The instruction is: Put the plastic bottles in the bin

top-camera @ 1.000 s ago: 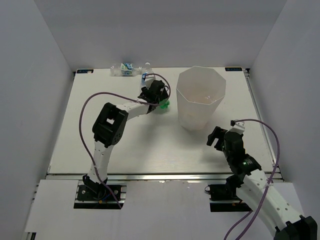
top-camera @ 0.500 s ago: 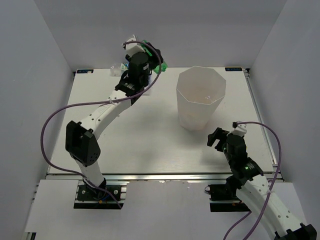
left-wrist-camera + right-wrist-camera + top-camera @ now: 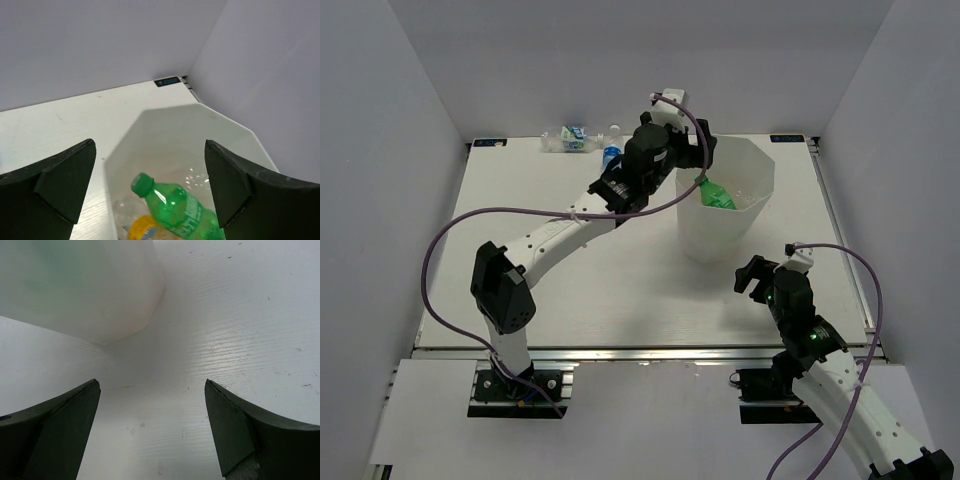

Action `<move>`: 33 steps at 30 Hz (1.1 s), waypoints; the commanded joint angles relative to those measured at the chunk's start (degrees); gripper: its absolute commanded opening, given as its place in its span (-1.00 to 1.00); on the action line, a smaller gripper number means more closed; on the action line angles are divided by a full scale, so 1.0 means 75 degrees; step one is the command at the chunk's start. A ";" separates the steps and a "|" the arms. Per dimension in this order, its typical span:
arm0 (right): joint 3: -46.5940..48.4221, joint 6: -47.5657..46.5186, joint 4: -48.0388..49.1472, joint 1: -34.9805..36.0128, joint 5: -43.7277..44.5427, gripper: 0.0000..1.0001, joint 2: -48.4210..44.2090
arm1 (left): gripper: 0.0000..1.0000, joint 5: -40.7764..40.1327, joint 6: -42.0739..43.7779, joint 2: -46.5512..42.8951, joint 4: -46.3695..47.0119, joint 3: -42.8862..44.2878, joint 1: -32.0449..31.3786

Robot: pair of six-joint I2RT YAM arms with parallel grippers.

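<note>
The left gripper (image 3: pixel 150 147) is held wide open over the bin (image 3: pixel 748 215) with the green bottle (image 3: pixel 180 210) already inside, and the right gripper (image 3: pixel 753 274) is held open too.

White ribbed desk (image 3: pixel 620 290), bearing a faceted translucent bin (image 3: pixel 705 235) right of centre; at the far edge, a clear blue-labelled bottle (image 3: pixel 570 138) lying down, a second blue-labelled bottle (image 3: pixel 611 155) near it.
</note>
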 commanded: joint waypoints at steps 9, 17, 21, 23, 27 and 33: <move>-0.0044 -0.0111 0.0367 -0.0016 0.0010 0.79 0.0104 | 0.96 -0.0653 0.0609 0.0493 -0.1143 0.1400 0.1088; -0.0044 -0.0111 0.0379 -0.0016 -0.0002 0.79 0.0104 | 0.96 0.0582 0.0994 0.2227 -0.2108 0.2340 0.2566; -0.0055 -0.0146 0.0402 -0.0016 -0.0048 0.79 0.0092 | 0.96 0.0664 0.1345 0.3104 -0.1768 0.2375 0.3035; -0.0044 -0.0158 0.0402 -0.0016 -0.0060 0.79 0.0104 | 0.96 0.0525 0.1312 0.3387 -0.1651 0.2457 0.3187; -0.0055 -0.0169 0.0414 -0.0016 -0.0107 0.79 0.0104 | 0.96 0.0360 0.0997 0.4044 -0.1453 0.2680 0.3515; -0.0067 -0.0204 0.0484 -0.0016 -0.0259 0.79 0.0115 | 0.96 0.0430 0.0666 0.4818 -0.0973 0.2715 0.3832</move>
